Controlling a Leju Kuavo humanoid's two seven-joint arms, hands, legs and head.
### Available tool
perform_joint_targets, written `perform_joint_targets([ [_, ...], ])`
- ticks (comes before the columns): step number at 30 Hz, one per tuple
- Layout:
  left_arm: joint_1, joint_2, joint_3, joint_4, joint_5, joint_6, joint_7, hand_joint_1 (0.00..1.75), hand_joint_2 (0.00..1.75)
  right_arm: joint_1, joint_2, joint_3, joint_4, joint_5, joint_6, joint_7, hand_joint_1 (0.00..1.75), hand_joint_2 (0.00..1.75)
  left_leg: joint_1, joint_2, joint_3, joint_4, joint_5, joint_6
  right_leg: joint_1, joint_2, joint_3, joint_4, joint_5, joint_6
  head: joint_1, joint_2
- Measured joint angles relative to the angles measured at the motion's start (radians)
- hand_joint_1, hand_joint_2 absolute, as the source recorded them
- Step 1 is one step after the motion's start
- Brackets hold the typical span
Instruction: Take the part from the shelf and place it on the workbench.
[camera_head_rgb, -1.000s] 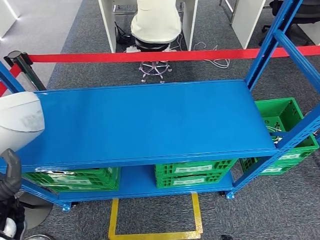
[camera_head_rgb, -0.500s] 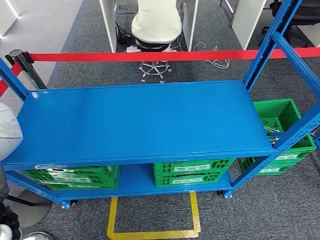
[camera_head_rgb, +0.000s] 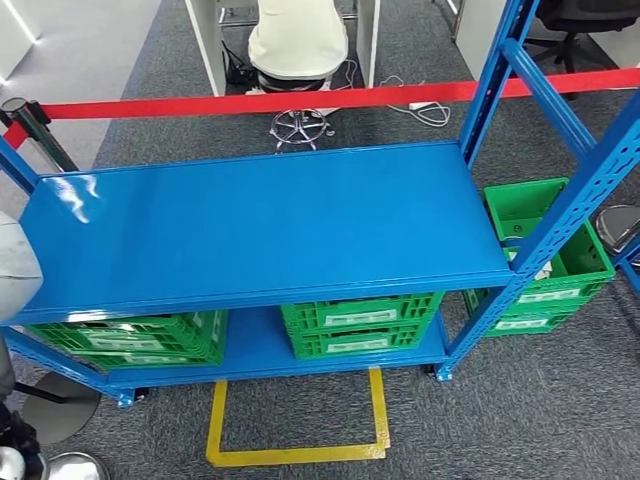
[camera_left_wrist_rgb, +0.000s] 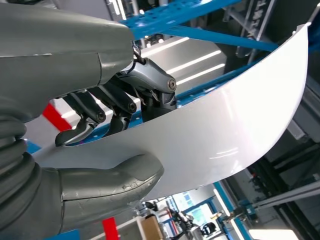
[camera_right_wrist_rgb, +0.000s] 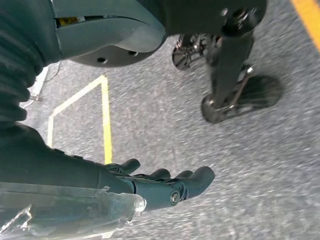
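While the left hand grips the curved white part, thumb pressed under its glossy face and the darker fingers curled over the opposite side, the panel sweeps away from the wrist camera in a long arc toward blue shelf beams behind it. From the head view, a rounded end of that same white part pokes in at the left edge, just beside the near left corner of the blue shelf, off the shelf board and held up in the air.

That upper shelf board is a broad, bare blue sheet with a bright glare patch near its far left corner. Beneath it, on the lower board, sit green plastic crates: one under the left end and one near the middle, both bearing white labels on their fronts. Another green crate stands on the carpet past the right-hand uprights, with some cable and white bits inside. A yellow taped rectangle marks the grey carpet in front of the rack. Behind the rack runs a red barrier tape, and beyond it stands an office chair with a cream cover.

The right hand hangs above the carpet, fingers stretched out straight and close together, holding nothing, near a yellow floor line
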Motion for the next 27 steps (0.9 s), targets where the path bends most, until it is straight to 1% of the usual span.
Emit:
perform_joint_targets([
  [1,-0.003,0.000,0.000,0.002,0.000,0.000,0.000,1.75,1.75,0.001,0.000,0.000,0.000,0.000,0.000,0.002,0.00,1.75,-0.006,0.000,0.047,-0.068,0.024,0.010,0.002,0.001,-0.007,0.000,0.008,0.002,0.000,0.000],
  [2,-0.007,0.000,0.000,0.003,0.000,0.000,0.000,1.75,1.75,0.001,0.001,0.000,0.000,0.000,0.000,0.004,0.00,1.75,-0.011,0.000,0.093,-0.141,0.041,0.018,0.005,0.001,-0.014,0.001,0.015,0.005,0.000,0.000],
  [3,-0.011,-0.001,-0.001,0.004,0.000,0.000,0.000,1.75,1.75,0.001,0.001,0.000,0.000,0.000,-0.001,0.005,0.00,1.75,-0.016,0.000,0.125,-0.196,0.052,0.020,0.007,0.001,-0.018,0.001,0.023,0.009,0.001,0.000],
  [4,-0.014,-0.001,-0.001,0.005,-0.001,0.000,0.000,1.75,1.75,0.002,0.002,-0.001,0.000,0.000,-0.001,0.006,0.00,1.75,-0.020,0.000,0.141,-0.228,0.057,0.020,0.008,0.001,-0.020,-0.002,0.030,0.014,0.001,0.000],
  [5,-0.015,-0.001,-0.002,0.006,-0.001,0.000,0.000,1.75,1.75,0.002,0.002,-0.001,0.000,0.000,-0.001,0.006,0.00,1.75,-0.023,0.000,0.142,-0.238,0.060,0.019,0.007,-0.001,-0.021,-0.006,0.038,0.020,0.001,0.000],
  [6,-0.015,-0.002,-0.002,0.008,-0.001,0.001,0.000,1.75,1.75,0.003,0.002,-0.001,0.000,0.000,-0.001,0.006,0.00,1.75,-0.024,0.001,0.137,-0.240,0.069,0.021,0.005,-0.002,-0.020,-0.013,0.048,0.026,0.002,0.000],
  [7,-0.015,-0.002,-0.002,0.010,-0.001,0.001,0.000,1.75,1.75,0.005,0.002,-0.001,0.000,0.000,-0.001,0.007,0.00,1.75,-0.024,0.002,0.133,-0.243,0.079,0.027,0.003,-0.003,-0.021,-0.016,0.050,0.033,0.001,0.000],
  [8,-0.016,-0.002,-0.002,0.011,-0.001,0.001,0.000,1.75,1.75,0.006,0.002,-0.001,0.000,0.000,0.000,0.009,0.00,1.75,-0.023,0.003,0.128,-0.245,0.090,0.034,0.002,-0.004,-0.027,-0.008,0.036,0.038,0.002,0.000],
  [9,-0.016,-0.002,-0.001,0.012,-0.001,0.001,0.000,1.75,1.75,0.007,0.002,-0.001,0.000,0.000,0.000,0.011,0.00,1.75,-0.021,0.004,0.120,-0.248,0.100,0.039,0.002,-0.006,-0.038,0.020,0.005,0.043,0.003,0.000],
  [10,-0.016,-0.002,-0.001,0.012,0.000,0.001,0.000,1.75,1.75,0.008,0.002,-0.001,0.000,0.001,0.001,0.013,0.00,1.75,-0.020,0.006,0.111,-0.248,0.109,0.044,0.001,-0.008,-0.055,0.069,-0.041,0.047,0.004,0.000],
  [11,-0.016,-0.002,-0.001,0.013,0.000,0.001,0.000,1.75,1.75,0.009,0.003,-0.001,0.000,0.002,0.002,0.015,0.00,1.75,-0.020,0.006,0.099,-0.248,0.118,0.046,0.001,-0.009,-0.073,0.134,-0.091,0.050,0.005,0.000],
  [12,-0.016,-0.002,-0.001,0.013,0.000,0.001,0.000,1.75,1.75,0.009,0.004,-0.001,0.000,0.003,0.004,0.017,0.00,1.75,-0.021,0.006,0.087,-0.248,0.128,0.047,0.001,-0.009,-0.087,0.199,-0.129,0.052,0.005,0.000],
  [13,-0.016,-0.002,0.000,0.013,0.000,0.001,0.000,1.75,1.75,0.009,0.004,-0.001,0.000,0.005,0.006,0.018,0.00,1.75,-0.022,0.007,0.074,-0.247,0.138,0.047,0.001,-0.009,-0.090,0.245,-0.146,0.053,0.005,0.000],
  [14,-0.017,-0.002,0.000,0.013,0.000,0.002,0.000,1.75,1.75,0.009,0.005,-0.001,0.000,0.008,0.007,0.019,0.00,1.75,-0.022,0.007,0.061,-0.246,0.147,0.046,0.001,-0.009,-0.077,0.259,-0.143,0.053,0.005,0.000],
  [15,-0.018,-0.001,0.000,0.013,-0.001,0.002,0.000,1.75,1.75,0.009,0.005,-0.001,0.000,0.012,0.007,0.020,0.00,1.75,-0.023,0.007,0.050,-0.246,0.156,0.045,0.002,-0.009,-0.043,0.234,-0.125,0.052,0.005,0.000],
  [16,-0.020,0.000,0.000,0.013,-0.003,0.001,0.000,1.75,1.75,0.009,0.005,-0.001,0.000,0.017,0.008,0.020,0.00,1.75,-0.023,0.007,0.041,-0.246,0.165,0.042,0.002,-0.010,0.007,0.176,-0.101,0.049,0.005,0.000],
  [17,-0.022,0.001,0.000,0.011,-0.007,0.001,0.000,1.75,1.75,0.008,0.005,-0.001,0.000,0.022,0.007,0.020,0.00,1.75,-0.024,0.007,0.033,-0.245,0.172,0.038,0.003,-0.011,0.062,0.100,-0.092,0.045,0.005,0.000],
  [18,-0.024,0.003,-0.001,0.007,-0.014,0.000,0.000,1.75,1.75,0.007,0.005,-0.001,0.000,0.028,0.007,0.018,0.00,1.75,-0.024,0.007,0.028,-0.245,0.179,0.033,0.005,-0.011,0.112,0.030,-0.090,0.041,0.005,0.000],
  [19,-0.025,0.006,-0.003,0.000,-0.025,0.000,0.001,1.75,1.75,0.007,0.005,0.000,0.000,0.033,0.007,0.015,0.00,1.75,-0.024,0.008,0.025,-0.245,0.187,0.028,0.008,-0.012,0.141,-0.020,-0.095,0.037,0.005,0.000],
  [20,-0.026,0.008,-0.007,-0.008,-0.037,0.002,0.004,1.75,1.75,0.008,0.005,0.000,0.000,0.038,0.006,0.012,0.00,1.75,-0.023,0.008,0.023,-0.246,0.194,0.022,0.011,-0.011,0.153,-0.046,-0.102,0.033,0.005,0.000],
  [22,-0.024,0.015,-0.022,-0.027,-0.061,0.014,0.017,1.75,1.75,0.014,0.005,0.002,-0.001,0.050,0.003,0.008,0.00,1.75,-0.021,0.008,0.021,-0.250,0.204,0.010,0.012,-0.011,0.145,-0.056,-0.090,0.019,0.008,0.000],
  [23,-0.022,0.019,-0.031,-0.037,-0.069,0.021,0.024,1.75,1.75,0.017,0.005,0.002,-0.001,0.056,0.001,0.009,0.00,1.75,-0.020,0.006,0.017,-0.246,0.194,0.003,0.011,-0.012,0.142,-0.058,-0.082,0.010,0.007,0.000],
  [24,-0.020,0.026,-0.041,-0.045,-0.078,0.027,0.031,1.75,1.75,0.019,0.004,0.002,-0.002,0.060,-0.002,0.012,0.00,1.75,-0.019,0.005,0.008,-0.226,0.167,-0.003,0.009,-0.013,0.137,-0.060,-0.072,0.001,0.005,0.000],
  [25,-0.019,0.032,-0.053,-0.053,-0.090,0.035,0.039,1.75,1.75,0.021,0.004,0.003,-0.004,0.064,-0.004,0.015,0.00,1.75,-0.017,0.003,-0.007,-0.182,0.124,-0.008,0.006,-0.014,0.131,-0.062,-0.062,-0.005,0.003,0.000],
  [26,-0.016,0.038,-0.067,-0.060,-0.106,0.044,0.047,1.75,1.75,0.024,0.004,0.003,-0.006,0.067,-0.006,0.018,0.00,1.75,-0.017,0.002,-0.027,-0.118,0.075,-0.013,0.006,-0.015,0.122,-0.061,-0.054,-0.009,0.000,0.000],
  [27,-0.012,0.044,-0.084,-0.066,-0.124,0.055,0.056,1.75,1.75,0.026,0.004,0.003,-0.007,0.071,-0.006,0.021,0.00,1.75,-0.015,0.002,-0.047,-0.047,0.034,-0.017,0.006,-0.015,0.111,-0.061,-0.046,-0.010,0.000,0.000],
])
